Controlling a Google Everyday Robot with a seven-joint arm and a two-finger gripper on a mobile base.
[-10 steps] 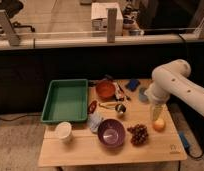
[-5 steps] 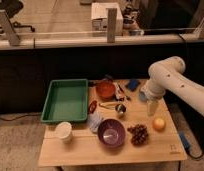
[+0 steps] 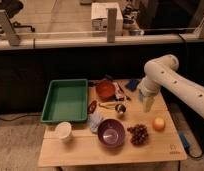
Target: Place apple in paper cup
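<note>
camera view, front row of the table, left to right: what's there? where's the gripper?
paper cup → purple bowl → grape bunch → apple. The gripper hangs farther back over the right side of the table, beyond the apple.

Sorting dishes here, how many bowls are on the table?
2. The purple bowl front centre, left of the grapes; the orange bowl behind it, right of the green tray. The gripper hovers behind the apple.
</note>
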